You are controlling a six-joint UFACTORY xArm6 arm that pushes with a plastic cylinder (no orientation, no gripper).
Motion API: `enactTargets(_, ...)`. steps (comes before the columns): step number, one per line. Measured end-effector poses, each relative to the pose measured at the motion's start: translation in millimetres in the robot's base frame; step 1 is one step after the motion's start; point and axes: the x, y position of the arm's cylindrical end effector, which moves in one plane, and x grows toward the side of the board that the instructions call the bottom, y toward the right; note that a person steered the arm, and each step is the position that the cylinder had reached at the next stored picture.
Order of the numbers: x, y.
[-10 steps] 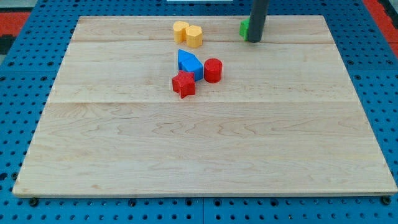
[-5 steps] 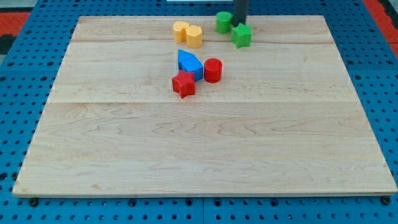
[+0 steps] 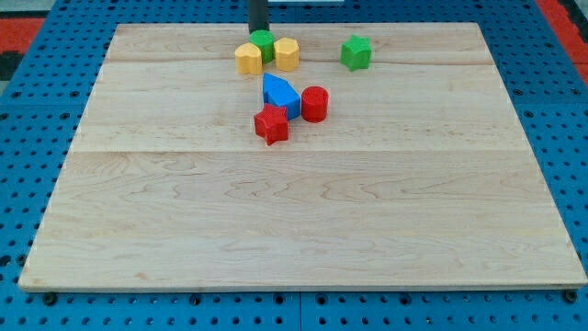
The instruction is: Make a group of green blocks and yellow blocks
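Note:
A green round block [image 3: 264, 43] sits wedged between two yellow blocks near the view's top: one yellow block [image 3: 247, 58] on its left and a yellow hexagonal block [image 3: 287, 53] on its right. A second green block [image 3: 356, 51], star-like, lies apart to the right. My tip [image 3: 258, 32] is just behind the green round block, touching or nearly touching its top-left side.
A blue block [image 3: 279, 94], a red cylinder [image 3: 314, 104] and a red star block [image 3: 271, 124] cluster below the yellow blocks. The wooden board [image 3: 303, 211] lies on a blue pegboard.
My tip moved left along the board's top edge. The green round block went left with it and pushed in between the yellow blocks, shifting the left yellow one down and left.

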Motion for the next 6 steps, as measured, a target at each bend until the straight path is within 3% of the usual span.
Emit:
enactTargets(3, 38, -36)
enactTargets(4, 39, 32)
enactTargets(5, 39, 64)
enactTargets(6, 36, -31)
